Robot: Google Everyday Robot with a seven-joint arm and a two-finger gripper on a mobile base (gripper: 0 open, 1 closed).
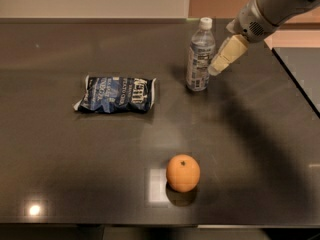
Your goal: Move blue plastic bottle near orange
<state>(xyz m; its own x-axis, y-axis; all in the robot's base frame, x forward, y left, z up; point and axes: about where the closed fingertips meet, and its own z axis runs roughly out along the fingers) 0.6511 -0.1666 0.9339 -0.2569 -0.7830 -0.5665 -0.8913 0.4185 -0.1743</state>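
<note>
Camera view: looking down at a dark, glossy table (75,174) whose smooth top is showing soft reflections.
Bottle: the blue plastic bottle (200,59) is standing upright close to the far edge, right of the middle; it is a clear, ribbed cylinder wearing a white screw cap (205,22) and a white-and-blue printed label.
Orange: the orange (183,172) is sitting near the near edge, slightly right of the middle and well apart from the bottle; it is round with dimpled skin and a small dark stem mark on top.
Gripper: the gripper (216,70) is hanging just beside the bottle's right side at label height, its cream, tapered tip pointing down and to the left; whether it is touching the bottle cannot be told.
Grip state: open or closed cannot be told from this angle.
Arm: the grey, rounded arm (270,6) is reaching in from the far right corner.
Bag: a flat, crinkled dark-blue snack bag (116,94) is lying left of the middle, toward the far edge.
Light: a pale square reflection (157,185) is showing just left of the orange.
</note>
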